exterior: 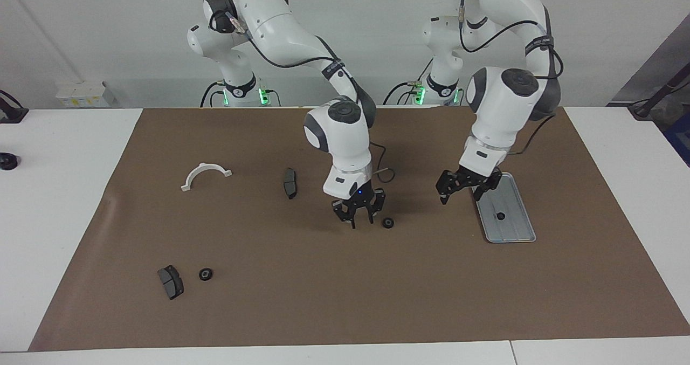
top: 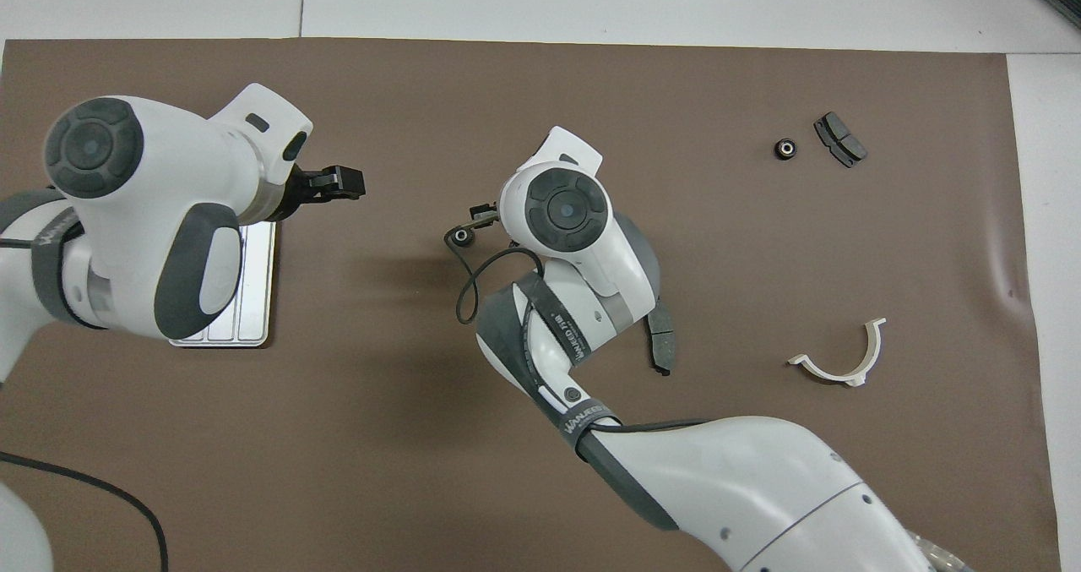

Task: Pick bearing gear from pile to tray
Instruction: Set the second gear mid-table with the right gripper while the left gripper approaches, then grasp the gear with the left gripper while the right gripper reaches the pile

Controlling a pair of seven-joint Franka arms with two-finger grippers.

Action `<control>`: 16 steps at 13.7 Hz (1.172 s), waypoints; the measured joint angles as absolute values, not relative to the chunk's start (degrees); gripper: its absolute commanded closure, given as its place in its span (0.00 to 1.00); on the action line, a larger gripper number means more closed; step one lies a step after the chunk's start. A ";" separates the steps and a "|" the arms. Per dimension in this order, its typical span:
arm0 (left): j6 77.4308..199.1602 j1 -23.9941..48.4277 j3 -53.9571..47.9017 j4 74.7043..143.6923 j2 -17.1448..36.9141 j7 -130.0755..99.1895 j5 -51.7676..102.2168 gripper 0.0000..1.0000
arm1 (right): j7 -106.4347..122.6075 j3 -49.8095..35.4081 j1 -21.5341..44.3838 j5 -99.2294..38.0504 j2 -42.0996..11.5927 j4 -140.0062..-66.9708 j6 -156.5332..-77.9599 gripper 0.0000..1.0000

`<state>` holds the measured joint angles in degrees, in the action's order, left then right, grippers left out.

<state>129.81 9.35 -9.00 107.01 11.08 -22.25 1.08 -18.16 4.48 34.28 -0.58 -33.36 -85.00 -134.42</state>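
My right claw (exterior: 360,218) hangs spread and empty over the brown mat (exterior: 345,279), a small black round gear (exterior: 387,223) just beside it toward my left claw (exterior: 462,188), also spread, beside the tray (exterior: 515,230), which holds another gear (exterior: 501,216). Brake pad (exterior: 290,183) and white half-ring (exterior: 205,174) lie toward the right arm's end of the worktop (exterior: 59,181).

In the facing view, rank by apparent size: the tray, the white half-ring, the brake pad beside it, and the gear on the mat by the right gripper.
1. tray
2. white half-ring
3. brake pad
4. gear, clearly smallest

The tray is partly covered by the left gripper, yet looks largest anyway.
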 measured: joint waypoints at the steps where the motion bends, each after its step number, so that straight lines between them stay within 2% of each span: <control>1: 131.58 11.76 -8.95 107.19 12.37 -25.97 -0.32 0.00 | -15.66 4.49 31.99 -0.59 -31.90 -85.02 -131.76 0.48; 5: 139.36 19.17 -8.96 106.80 21.52 -41.26 -10.47 0.01 | -3.82 4.58 20.80 -0.61 -30.04 -85.51 -126.63 0.30; 6: 140.37 20.01 -8.94 106.49 23.34 -42.11 -10.84 0.12 | -1.53 4.57 17.79 -0.61 -30.09 -85.81 -126.62 0.26; 7: 140.92 20.66 -8.91 106.15 24.61 -42.32 -10.90 0.15 | 0.28 4.55 14.95 -0.61 -30.14 -86.06 -126.62 0.25; 9: 141.75 21.21 -8.87 105.20 25.88 -42.43 -10.97 0.18 | 2.69 4.49 10.60 -0.62 -30.16 -86.59 -126.64 0.25; 11: 141.94 21.23 -8.78 104.61 25.98 -42.46 -10.99 0.27 | 5.48 4.47 8.27 -0.62 -30.17 -87.25 -127.38 0.26; 14: 142.96 21.24 -8.77 104.56 26.12 -42.75 -11.11 0.34 | 7.74 4.46 5.82 -0.62 -30.19 -88.32 -130.91 0.32; 16: 143.28 21.24 -8.77 104.58 26.31 -42.80 -11.18 0.34 | 7.80 4.44 5.06 -0.62 -30.65 -89.75 -134.81 0.32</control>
<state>143.28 21.24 -8.77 104.58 26.31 -42.80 -11.18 7.80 4.44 5.06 -0.62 -30.65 -89.75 -134.81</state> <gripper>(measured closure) 0.295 0.326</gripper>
